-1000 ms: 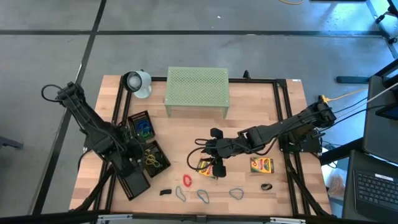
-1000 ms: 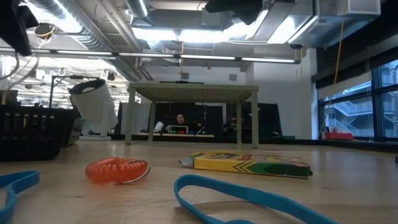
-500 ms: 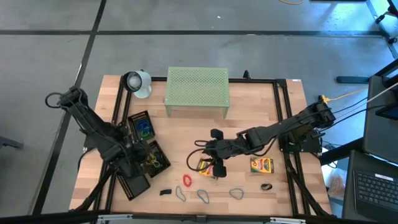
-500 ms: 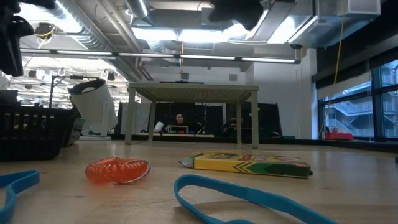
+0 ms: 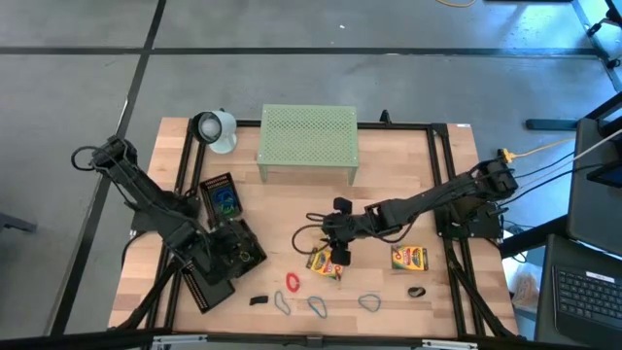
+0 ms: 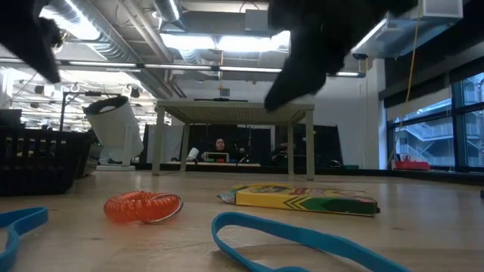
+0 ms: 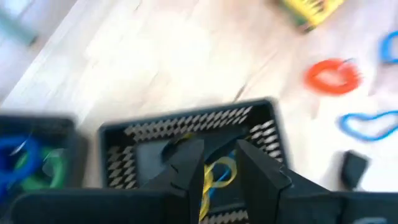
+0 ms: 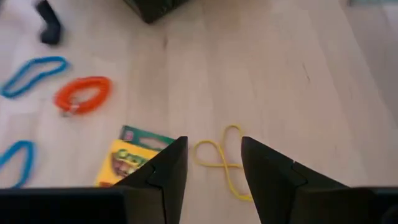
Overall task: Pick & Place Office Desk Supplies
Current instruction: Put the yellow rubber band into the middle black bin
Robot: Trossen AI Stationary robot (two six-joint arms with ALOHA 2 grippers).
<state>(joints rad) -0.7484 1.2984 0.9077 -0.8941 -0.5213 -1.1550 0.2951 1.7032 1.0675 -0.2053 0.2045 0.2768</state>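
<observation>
1. Wooden tabletop (image 5: 389, 175) carries a pale-green stand (image 5: 307, 143) and black mesh trays (image 5: 233, 248).
2. Left gripper (image 7: 212, 163) hangs over a tray holding yellow rubber bands (image 7: 214, 176), its fingers apart and empty.
3. Right gripper (image 8: 213, 163) hovers, fingers apart and empty, above a yellow rubber band (image 8: 221, 160) just beside a crayon box (image 8: 129, 163).
4. Red coil (image 5: 293, 282), blue loops (image 5: 318, 305) and a second crayon box (image 5: 409, 258) lie nearby.

Wooden table (image 5: 408, 175) — trays (image 5: 222, 197), stand (image 5: 308, 142), bands (image 5: 369, 302)
</observation>
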